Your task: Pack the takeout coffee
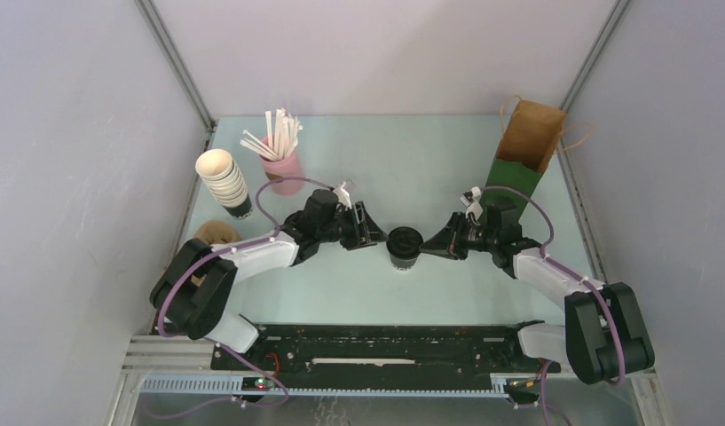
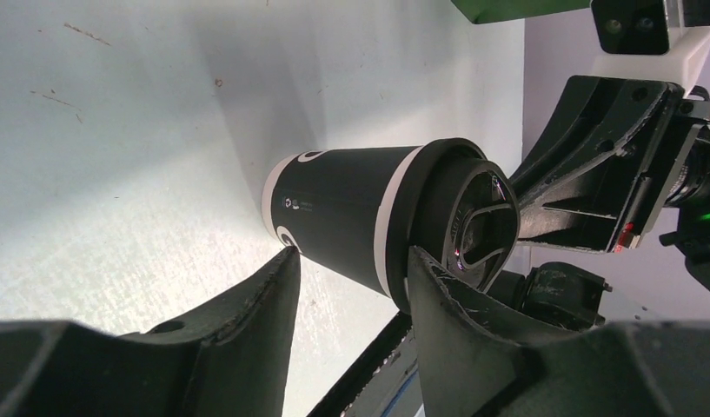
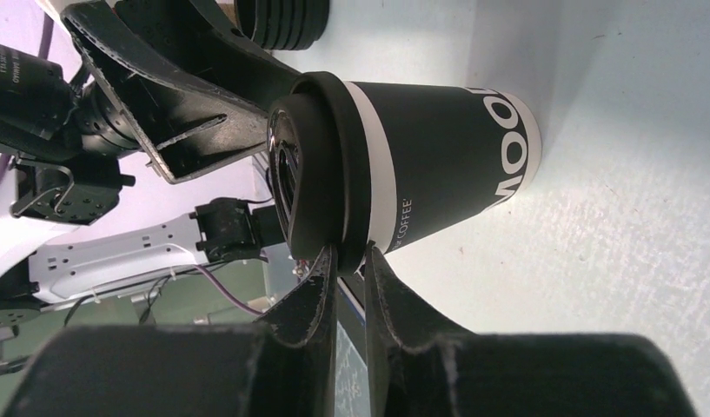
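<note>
Top view: takeout coffee [image 1: 403,248] upright at ctr of table [image 1: 412,173]. Left gripper [image 1: 374,233] at its 9 o'clock, right gripper [image 1: 432,245] at its 3 o'clock, both at lid ht. Paper bag [image 1: 523,146] stands open approx 1 o'clock from cup, well apart.

Left wrist: fingers [image 2: 247,304] apart, cup [image 2: 342,208] just beyond the gap. One finger is v. near the lid edge; contact can't tell. No grip from this side.

Right wrist: fingers [image 3: 381,278] nearly together, pinching lid [image 3: 312,165] rim at cup's lip. Cup base on table.

Step, judged: pickup for bagging, R arm has the hold. Next needs a straight lift w/o popping the lid, L fingers clear, then carry twd 1 o'clock and lower into bag mouth.
</note>
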Motion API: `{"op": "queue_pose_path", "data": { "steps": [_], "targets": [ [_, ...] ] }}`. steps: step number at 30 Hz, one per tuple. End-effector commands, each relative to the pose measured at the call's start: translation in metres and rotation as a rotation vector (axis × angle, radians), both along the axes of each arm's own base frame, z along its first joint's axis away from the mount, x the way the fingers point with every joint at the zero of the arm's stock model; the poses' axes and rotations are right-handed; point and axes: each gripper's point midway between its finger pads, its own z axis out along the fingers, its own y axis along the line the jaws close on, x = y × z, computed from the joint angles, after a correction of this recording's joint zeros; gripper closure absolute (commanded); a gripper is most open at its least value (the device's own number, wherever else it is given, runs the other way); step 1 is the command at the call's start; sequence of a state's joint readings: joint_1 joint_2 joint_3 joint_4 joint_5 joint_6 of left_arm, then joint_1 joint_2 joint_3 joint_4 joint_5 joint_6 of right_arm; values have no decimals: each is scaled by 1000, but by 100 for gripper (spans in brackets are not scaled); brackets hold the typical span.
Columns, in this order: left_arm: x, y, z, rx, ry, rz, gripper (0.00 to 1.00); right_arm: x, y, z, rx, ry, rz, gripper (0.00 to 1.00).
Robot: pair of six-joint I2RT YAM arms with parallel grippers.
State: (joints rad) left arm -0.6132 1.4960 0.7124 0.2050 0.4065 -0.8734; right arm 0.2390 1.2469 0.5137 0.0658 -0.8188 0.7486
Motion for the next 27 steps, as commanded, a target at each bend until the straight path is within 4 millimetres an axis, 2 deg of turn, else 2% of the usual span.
{"op": "queue_pose_path", "data": {
  "steps": [1, 10, 16, 22, 27],
  "targets": [
    [-17, 11, -35, 94, 58, 2, 48, 0, -11, -45, -87, 69, -104, 96],
    [-26, 20, -63, 143, 120, 20, 51, -2, -29, -91, -215, 125, -180, 100],
    [-28, 30, -71, 187, 126, 35, 52, -6, -44, -111, -371, 126, -216, 100],
    [-25, 38, -81, 201, 159, 50, 53, -1, -41, -118, -361, 157, -223, 100],
    [-25, 54, -99, 263, 201, 73, 62, -2, -38, -129, -344, 218, -219, 100]
  ]
}}
